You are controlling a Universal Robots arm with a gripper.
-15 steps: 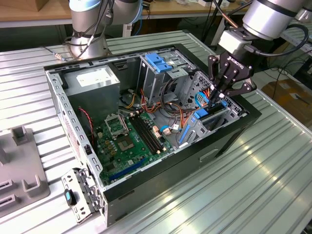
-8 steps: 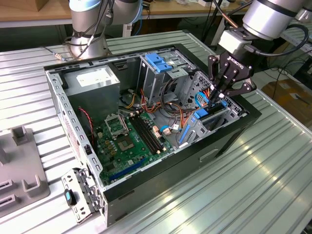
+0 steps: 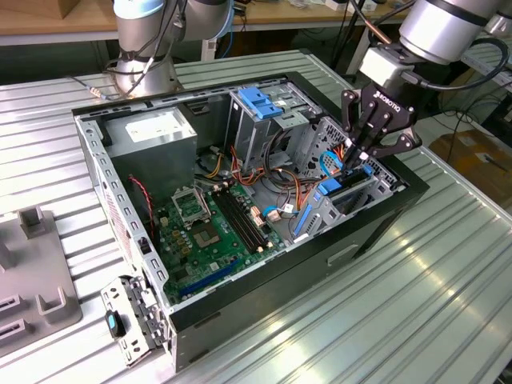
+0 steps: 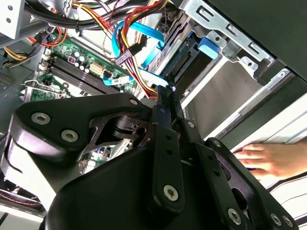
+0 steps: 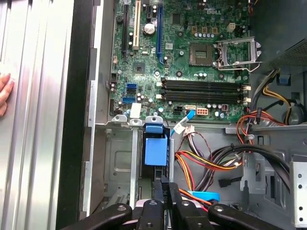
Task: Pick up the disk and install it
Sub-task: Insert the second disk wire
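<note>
The gripper point(image 3: 354, 158) is positioned inside the open computer case point(image 3: 240, 308), fingers pressed together over the disk point(image 5: 156, 149). The disk, framed by a bright blue carrier, is seated upright in the drive bay point(image 3: 352, 196) by the case's front wall. Bundled cables point(image 5: 211, 160) crowd one side. Beyond lies the motherboard point(image 3: 216, 220). A hand point(image 4: 268, 158) rests on the ribbed table point(image 3: 432, 296).
</note>
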